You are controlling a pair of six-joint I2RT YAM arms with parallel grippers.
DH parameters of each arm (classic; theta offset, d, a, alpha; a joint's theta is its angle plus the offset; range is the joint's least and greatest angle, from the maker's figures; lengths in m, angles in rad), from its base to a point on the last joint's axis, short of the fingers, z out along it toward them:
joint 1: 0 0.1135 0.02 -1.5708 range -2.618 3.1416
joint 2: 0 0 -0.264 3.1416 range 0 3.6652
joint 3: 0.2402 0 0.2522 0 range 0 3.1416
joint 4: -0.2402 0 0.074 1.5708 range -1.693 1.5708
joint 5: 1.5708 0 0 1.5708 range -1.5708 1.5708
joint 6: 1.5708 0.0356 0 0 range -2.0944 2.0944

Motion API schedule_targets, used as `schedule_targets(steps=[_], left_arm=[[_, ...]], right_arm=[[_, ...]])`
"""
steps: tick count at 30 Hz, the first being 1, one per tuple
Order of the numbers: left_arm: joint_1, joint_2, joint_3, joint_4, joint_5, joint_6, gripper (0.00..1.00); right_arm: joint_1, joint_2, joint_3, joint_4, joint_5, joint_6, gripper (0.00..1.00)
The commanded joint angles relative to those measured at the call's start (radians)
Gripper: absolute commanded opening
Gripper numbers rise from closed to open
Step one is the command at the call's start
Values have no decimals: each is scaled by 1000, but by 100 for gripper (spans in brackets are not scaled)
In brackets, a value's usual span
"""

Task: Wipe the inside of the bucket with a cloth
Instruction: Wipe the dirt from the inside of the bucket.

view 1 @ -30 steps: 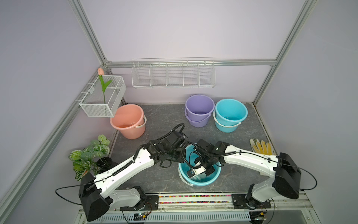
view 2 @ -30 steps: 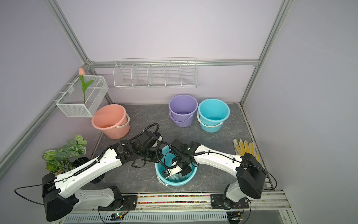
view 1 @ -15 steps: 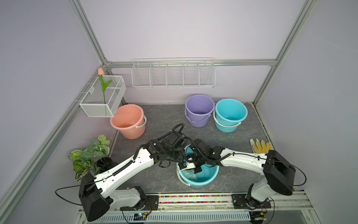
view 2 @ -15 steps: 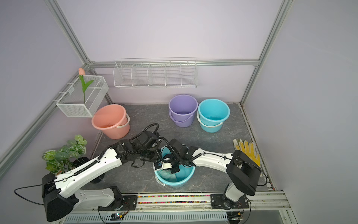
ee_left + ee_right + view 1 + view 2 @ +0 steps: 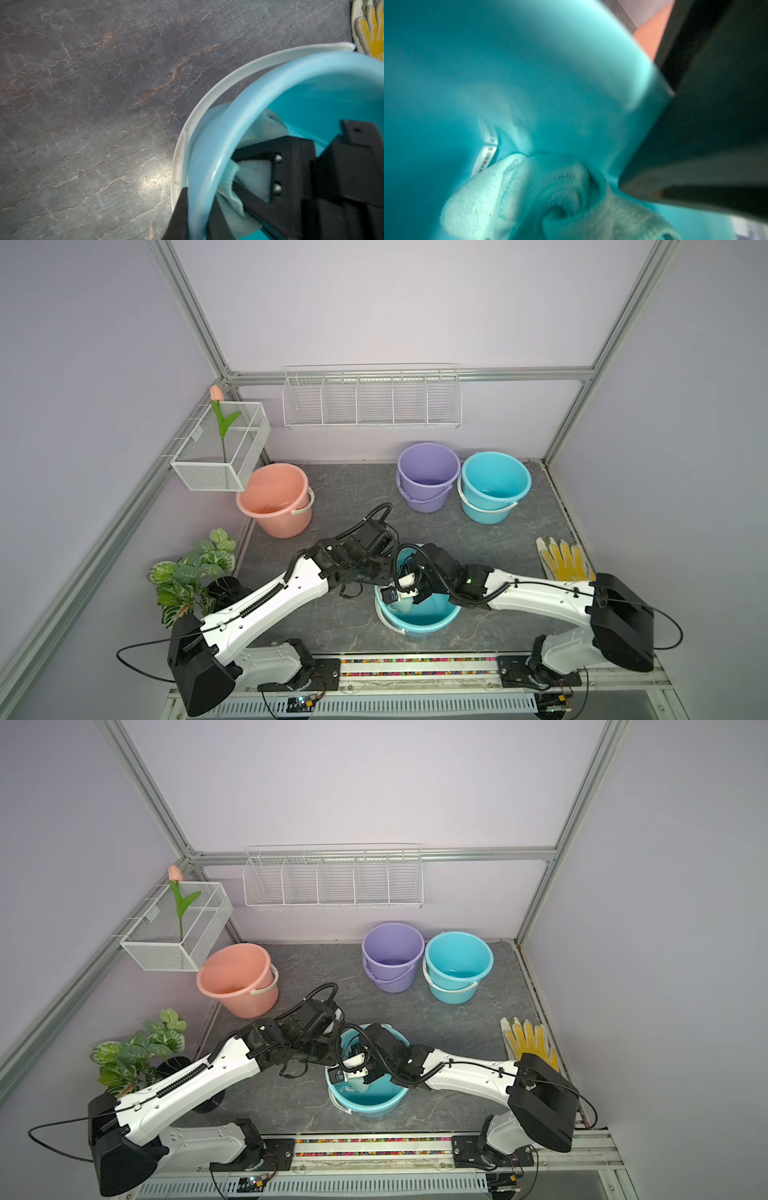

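A teal bucket (image 5: pixel 415 628) (image 5: pixel 370 1106) with a white handle stands at the front middle of the dark stone floor. My left gripper (image 5: pixel 384 572) (image 5: pixel 198 216) is shut on the bucket's rim (image 5: pixel 249 91), one finger outside the wall and one inside. My right gripper (image 5: pixel 401 601) reaches down into the bucket and is shut on the cloth (image 5: pixel 404 606) (image 5: pixel 359 1086), a pale mint-green towel. The cloth (image 5: pixel 529 197) is bunched against the inner wall (image 5: pixel 529 62), its white tag (image 5: pixel 485 158) showing. In the left wrist view the cloth (image 5: pixel 257 131) lies just inside the rim.
A pink bucket (image 5: pixel 276 499) stands back left; a purple bucket (image 5: pixel 428 475) and another teal bucket (image 5: pixel 494 485) stand at the back. A yellow-and-white glove (image 5: pixel 565 560) lies at the right. A potted plant (image 5: pixel 195 572) and a wire basket (image 5: pixel 220 448) are at the left.
My right gripper has swept the cloth across the inside of the bucket, from its near right side to the left wall beside my left gripper. The left gripper has kept its hold.
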Motion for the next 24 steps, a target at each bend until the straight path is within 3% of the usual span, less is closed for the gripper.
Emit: schedule_targets(steps=[1, 9, 17, 24], left_arm=[[-19, 23, 4, 44, 29, -16, 0], [-19, 26, 13, 41, 32, -10, 0], [-19, 13, 19, 59, 57, 21, 0], [-20, 6, 23, 56, 55, 36, 0]], right_arm=[[2, -76, -37, -98, 161, -126, 7], [19, -251, -35, -140, 105, -223, 7], [36, -208, 26, -127, 56, -370, 7], [31, -121, 125, -205, 225, -426, 7]])
